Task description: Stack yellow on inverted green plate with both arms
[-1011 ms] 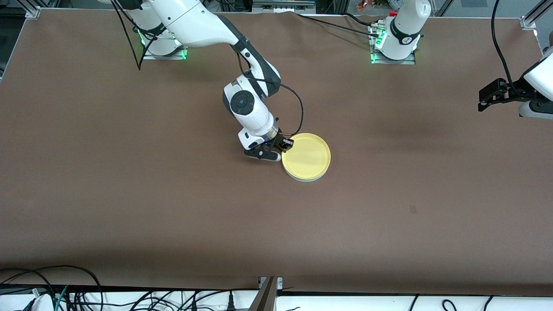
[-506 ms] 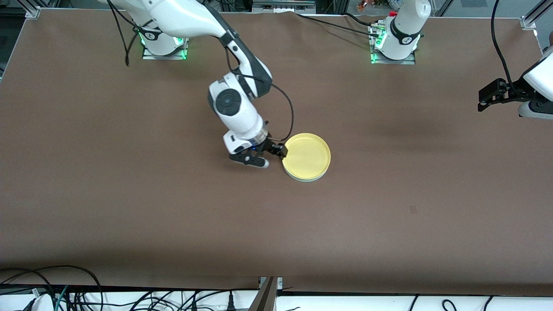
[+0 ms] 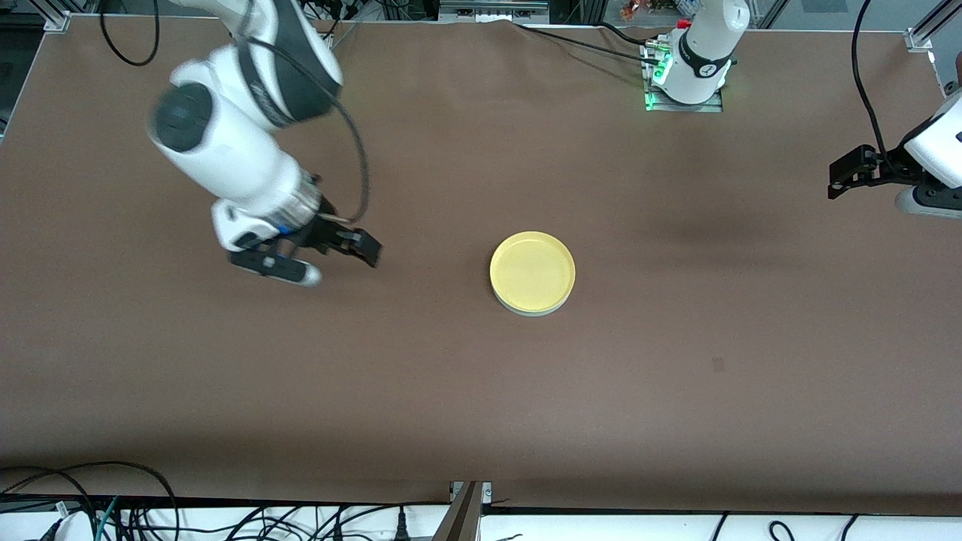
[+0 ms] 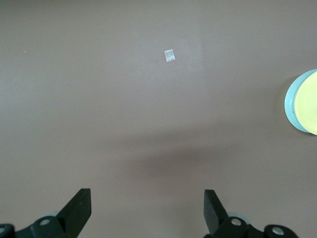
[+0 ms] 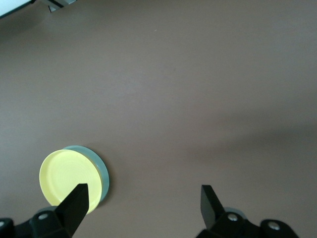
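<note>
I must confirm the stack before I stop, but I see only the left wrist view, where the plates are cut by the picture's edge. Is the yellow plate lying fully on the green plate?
Observer: Yes. In the front view the yellow plate lies rim up, centred on the green plate, of which only a thin edge shows.
Operator: Does the right gripper hold it?
Observer: No. The right gripper is open and empty, over bare table toward the right arm's end, apart from the plates.
Operator: And where is my left gripper?
Observer: The left gripper hangs over the table's left-arm end; that arm waits.
</note>
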Robot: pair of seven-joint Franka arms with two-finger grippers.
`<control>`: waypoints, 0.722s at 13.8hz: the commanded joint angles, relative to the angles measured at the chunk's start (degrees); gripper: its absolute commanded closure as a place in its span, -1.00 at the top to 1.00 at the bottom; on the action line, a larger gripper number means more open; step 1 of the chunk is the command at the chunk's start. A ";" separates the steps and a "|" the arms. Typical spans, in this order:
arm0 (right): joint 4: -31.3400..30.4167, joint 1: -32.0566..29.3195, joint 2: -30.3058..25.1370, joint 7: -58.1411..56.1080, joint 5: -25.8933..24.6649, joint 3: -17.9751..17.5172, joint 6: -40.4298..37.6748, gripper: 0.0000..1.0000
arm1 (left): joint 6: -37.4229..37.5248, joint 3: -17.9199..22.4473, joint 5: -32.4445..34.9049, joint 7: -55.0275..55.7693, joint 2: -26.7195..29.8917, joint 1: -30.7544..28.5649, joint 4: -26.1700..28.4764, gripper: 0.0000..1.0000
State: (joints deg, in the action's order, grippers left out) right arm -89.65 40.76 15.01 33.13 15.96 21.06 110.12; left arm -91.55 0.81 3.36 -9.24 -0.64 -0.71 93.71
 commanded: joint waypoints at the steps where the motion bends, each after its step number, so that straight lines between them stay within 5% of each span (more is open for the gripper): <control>1: -2.64 0.55 -7.43 -5.85 -0.14 4.06 -7.16 1.00 | -0.29 -0.28 1.38 -0.69 0.20 -0.61 0.51 1.00; 3: -2.55 -0.85 -9.64 -11.31 -0.84 6.45 -11.57 1.00 | 0.32 -0.19 1.38 -0.77 0.20 -0.87 0.86 1.00; 5: -2.38 -6.45 -10.87 -14.57 -3.11 3.75 -14.91 1.00 | 2.07 -0.19 1.38 -0.77 -0.15 -1.14 0.86 1.00; 10: -2.64 -30.88 -13.86 -22.41 -8.75 -18.73 -16.51 1.00 | 2.25 -2.65 0.07 -0.69 -0.77 -0.70 0.77 1.00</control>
State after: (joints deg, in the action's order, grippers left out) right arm -91.01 17.54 3.47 12.27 8.73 10.23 94.29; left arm -90.03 -0.41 3.35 -9.25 -1.50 -1.49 94.44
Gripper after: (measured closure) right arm 0.000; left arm 0.000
